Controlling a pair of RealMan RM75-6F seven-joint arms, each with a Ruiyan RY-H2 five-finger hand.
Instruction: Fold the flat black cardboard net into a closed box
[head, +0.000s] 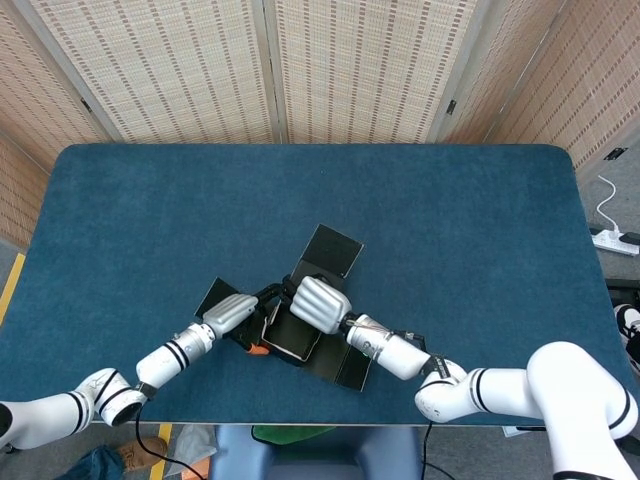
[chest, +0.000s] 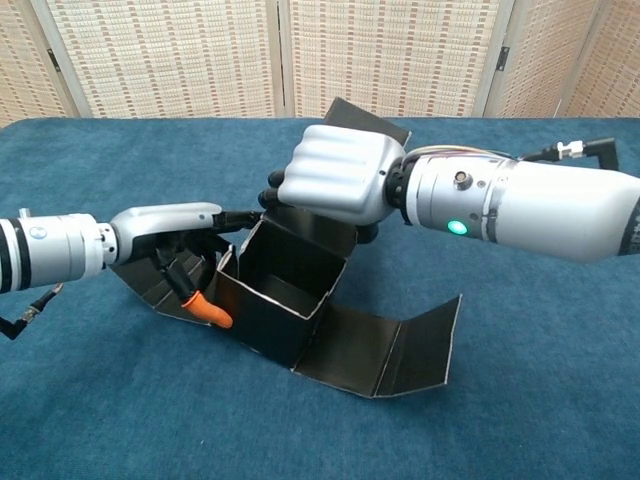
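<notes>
The black cardboard net (chest: 285, 290) stands partly folded into an open-topped box (head: 295, 340) at the table's near middle. One flap (chest: 365, 118) rises behind it, another flap (chest: 390, 350) lies bent at its front right, and a third (chest: 150, 285) lies flat on the left. My right hand (chest: 335, 175) sits over the box's back wall with its fingers curled around that wall (head: 320, 303). My left hand (chest: 175, 235) lies against the box's left wall, fingers stretched toward the rim, orange-tipped thumb (chest: 212, 312) outside the wall. The chest view hides the back wall's far side.
The blue table (head: 450, 230) spreads wide around the box, with its near edge (head: 300, 422) close behind the hands. Woven screens (head: 350, 70) stand past the far edge. A white power strip (head: 615, 240) lies on the floor at the right.
</notes>
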